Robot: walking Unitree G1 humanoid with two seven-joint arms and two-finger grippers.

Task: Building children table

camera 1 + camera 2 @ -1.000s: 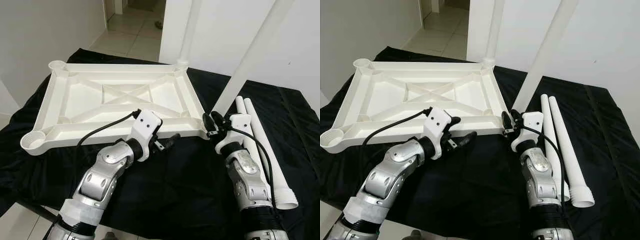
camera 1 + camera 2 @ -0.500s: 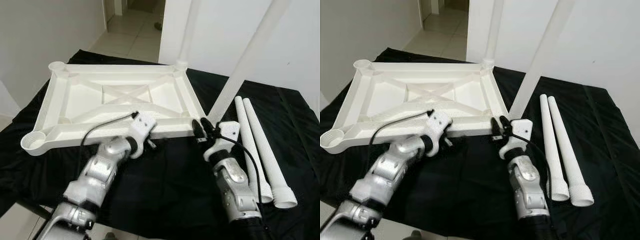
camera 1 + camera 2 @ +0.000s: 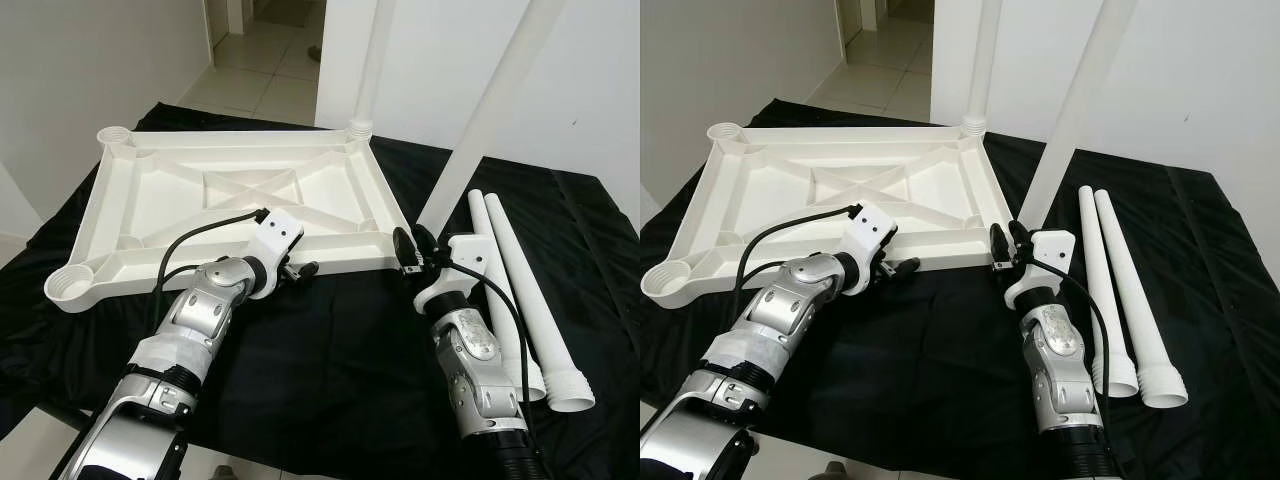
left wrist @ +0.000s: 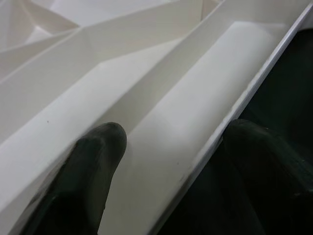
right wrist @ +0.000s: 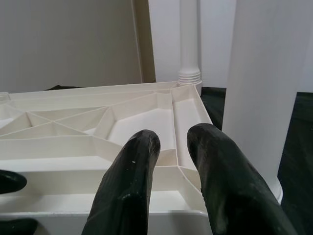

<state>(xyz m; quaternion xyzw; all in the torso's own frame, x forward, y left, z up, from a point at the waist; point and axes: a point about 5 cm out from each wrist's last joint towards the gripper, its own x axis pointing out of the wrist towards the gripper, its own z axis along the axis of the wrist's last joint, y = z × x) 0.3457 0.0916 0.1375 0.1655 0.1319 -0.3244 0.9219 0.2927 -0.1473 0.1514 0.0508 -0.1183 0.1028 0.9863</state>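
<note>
Left gripper (image 3: 300, 270) has its jaws apart, straddling the near rim of the upside-down tabletop (image 3: 230, 190); right gripper (image 3: 408, 248) jaws slightly apart at the near right corner; two loose legs (image 3: 520, 290) lie further right, pointing away.

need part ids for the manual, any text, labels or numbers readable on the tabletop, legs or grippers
No readable text, label, brand or number anywhere.
Tabletop: plain white ribbed plastic, no print or moulded marks that can be made out.
Legs: plain white, unmarked.
Left gripper and right gripper: no lettering visible.
</note>
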